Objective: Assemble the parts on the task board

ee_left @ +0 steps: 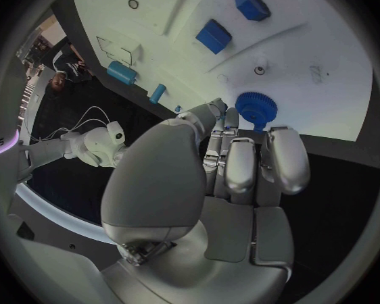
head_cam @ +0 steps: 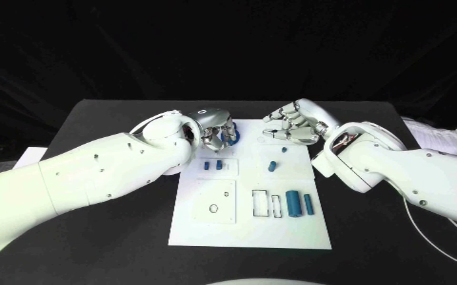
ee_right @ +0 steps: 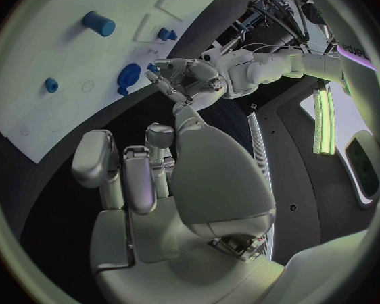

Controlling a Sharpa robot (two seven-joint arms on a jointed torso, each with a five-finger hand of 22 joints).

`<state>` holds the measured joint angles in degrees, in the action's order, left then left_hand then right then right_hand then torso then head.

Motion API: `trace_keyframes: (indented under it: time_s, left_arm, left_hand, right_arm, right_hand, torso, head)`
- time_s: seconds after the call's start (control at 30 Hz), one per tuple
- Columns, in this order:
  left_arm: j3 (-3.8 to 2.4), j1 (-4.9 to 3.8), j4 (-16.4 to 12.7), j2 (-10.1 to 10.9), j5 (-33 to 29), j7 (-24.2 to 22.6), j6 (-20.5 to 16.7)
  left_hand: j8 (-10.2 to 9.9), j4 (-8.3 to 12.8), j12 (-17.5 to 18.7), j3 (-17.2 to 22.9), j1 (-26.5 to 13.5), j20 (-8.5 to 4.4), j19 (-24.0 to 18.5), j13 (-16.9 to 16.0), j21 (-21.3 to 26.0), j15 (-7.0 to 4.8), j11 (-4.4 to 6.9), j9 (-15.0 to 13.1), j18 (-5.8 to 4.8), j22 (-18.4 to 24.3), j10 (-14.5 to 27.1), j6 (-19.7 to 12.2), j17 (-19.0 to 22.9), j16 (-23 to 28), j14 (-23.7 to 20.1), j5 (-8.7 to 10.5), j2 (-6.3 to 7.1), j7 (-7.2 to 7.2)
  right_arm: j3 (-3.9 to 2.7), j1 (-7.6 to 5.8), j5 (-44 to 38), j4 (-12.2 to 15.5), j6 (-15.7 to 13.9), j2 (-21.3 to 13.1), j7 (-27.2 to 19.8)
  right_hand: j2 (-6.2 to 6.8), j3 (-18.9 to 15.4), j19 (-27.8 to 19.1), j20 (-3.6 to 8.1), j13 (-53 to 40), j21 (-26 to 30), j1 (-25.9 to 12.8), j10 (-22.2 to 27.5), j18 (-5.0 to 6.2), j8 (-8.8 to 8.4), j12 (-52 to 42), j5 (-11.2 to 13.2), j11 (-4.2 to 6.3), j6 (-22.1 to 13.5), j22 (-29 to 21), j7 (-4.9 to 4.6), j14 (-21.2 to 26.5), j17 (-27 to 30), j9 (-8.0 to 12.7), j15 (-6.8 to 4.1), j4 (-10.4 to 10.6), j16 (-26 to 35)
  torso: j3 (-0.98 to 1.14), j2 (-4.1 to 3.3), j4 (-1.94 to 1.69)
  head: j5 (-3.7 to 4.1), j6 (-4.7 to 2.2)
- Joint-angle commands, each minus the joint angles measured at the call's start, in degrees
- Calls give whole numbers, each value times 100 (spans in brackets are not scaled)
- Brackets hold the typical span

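The white task board (head_cam: 249,229) lies in the middle of the black table. My left hand (head_cam: 215,128) hovers over its far left corner and pinches a blue gear (ee_left: 256,107) at its fingertips, just above the board (ee_left: 325,40). The right wrist view shows this gear (ee_right: 128,78) beside the left hand (ee_right: 186,81). My right hand (head_cam: 295,124) hangs over the far right corner with fingers loosely bent and holds nothing. Two blue blocks (head_cam: 211,164), a short cylinder (head_cam: 273,165), a small peg (head_cam: 284,150) and two lying cylinders (head_cam: 293,203) rest on the board.
The board has a raised square plate (head_cam: 217,202) with small holes and rectangular slots (head_cam: 260,203) near the front. A white sheet (head_cam: 28,156) lies at the table's left edge and a white cable (head_cam: 419,222) runs along the right side.
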<state>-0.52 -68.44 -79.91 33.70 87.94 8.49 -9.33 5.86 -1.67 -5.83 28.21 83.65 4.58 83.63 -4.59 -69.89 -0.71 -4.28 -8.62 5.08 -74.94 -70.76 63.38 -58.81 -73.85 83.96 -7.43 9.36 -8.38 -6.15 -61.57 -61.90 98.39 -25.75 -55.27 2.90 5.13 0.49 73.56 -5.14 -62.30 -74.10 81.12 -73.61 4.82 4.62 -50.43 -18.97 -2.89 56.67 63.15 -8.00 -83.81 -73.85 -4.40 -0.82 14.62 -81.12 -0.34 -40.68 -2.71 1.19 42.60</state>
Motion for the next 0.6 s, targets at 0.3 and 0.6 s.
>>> trace_keyframes:
  time_s: [0.3,0.6]
  left_arm:
    - [-15,-4,-220,356,-269,153,265]
    - [17,-2,-184,431,-271,287,541]
  left_hand:
    - [-29,6,31,37,-95,25,66,3,-63,-15,21,14,-81,-191,-64,50,33,-36,116,39,25,10]
    - [-36,2,41,36,-123,26,67,2,-71,-16,23,21,-82,-199,-71,53,54,-32,111,41,32,14]
  right_arm:
    - [0,10,-11,-19,67,7,-54]
    - [0,17,-10,-27,69,19,-56]
  right_hand:
    - [-56,-14,-40,3,-6,35,9,20,95,-19,-2,-22,-8,27,2,-8,-275,-5,7,-39,-12,35]
    - [-61,-17,-40,4,-6,37,10,17,95,-17,-6,-25,-8,31,0,-7,-276,-2,6,-39,-11,39]
  torso:
    - [-8,-7,-21]
    - [-8,-9,-17]
  head:
    - [-31,2]
    - [-43,19]
